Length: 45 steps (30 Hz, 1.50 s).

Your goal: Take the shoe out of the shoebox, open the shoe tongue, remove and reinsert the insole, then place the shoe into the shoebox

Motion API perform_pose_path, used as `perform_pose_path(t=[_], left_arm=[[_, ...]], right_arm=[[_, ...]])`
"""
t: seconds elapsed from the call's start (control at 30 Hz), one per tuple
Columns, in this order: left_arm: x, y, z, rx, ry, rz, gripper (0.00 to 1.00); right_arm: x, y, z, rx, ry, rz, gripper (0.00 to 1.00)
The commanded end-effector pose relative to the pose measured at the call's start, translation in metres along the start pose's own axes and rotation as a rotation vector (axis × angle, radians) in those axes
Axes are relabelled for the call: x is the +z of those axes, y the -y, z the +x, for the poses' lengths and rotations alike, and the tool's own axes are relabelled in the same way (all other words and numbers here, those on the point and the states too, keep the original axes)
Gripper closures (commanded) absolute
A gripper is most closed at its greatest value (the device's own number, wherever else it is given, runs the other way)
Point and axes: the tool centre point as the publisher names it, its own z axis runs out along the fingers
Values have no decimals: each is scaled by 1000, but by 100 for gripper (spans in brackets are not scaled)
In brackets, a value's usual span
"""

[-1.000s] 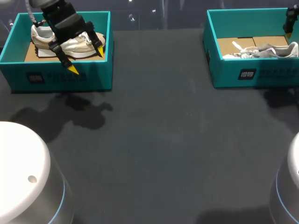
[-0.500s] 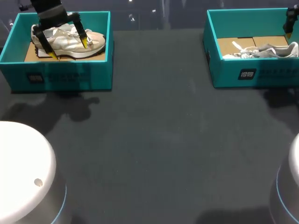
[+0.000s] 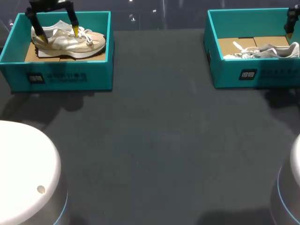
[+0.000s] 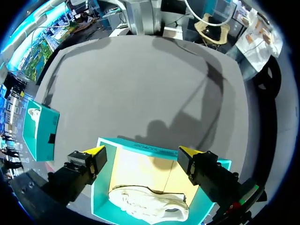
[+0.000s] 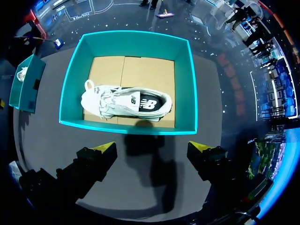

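A cream shoe [image 3: 70,40] lies on its side in the left teal shoebox [image 3: 61,77]. My left gripper [image 3: 58,34] hangs open above the shoe's heel half, one yellow tip on each side of it and touching nothing. From the left wrist, the same shoe [image 4: 150,208] lies in its box [image 4: 140,146] under the open left gripper [image 4: 141,151]. A white and grey shoe [image 5: 126,103] lies in the right shoebox [image 5: 126,126]. My right gripper [image 5: 152,146] stands open and empty over the table just outside that box's wall.
The right shoebox [image 3: 253,72] stands at the back right with its shoe [image 3: 265,50] inside, and part of my right arm [image 3: 291,21] shows above its far corner. Both boxes have a cardboard floor. Dark table [image 3: 159,140] spreads between and in front of them.
My left gripper has moved from the box's front wall back over the shoe and to the left, still open. The right arm and both shoes have not moved.
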Motion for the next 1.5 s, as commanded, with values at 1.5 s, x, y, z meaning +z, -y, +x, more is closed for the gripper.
perform_pose_path(t=[1.5], left_arm=[[-1, -210, 82, 90, -7, -195, 0]], right_arm=[[0, 0, 0, 0, 0, 1, 0]])
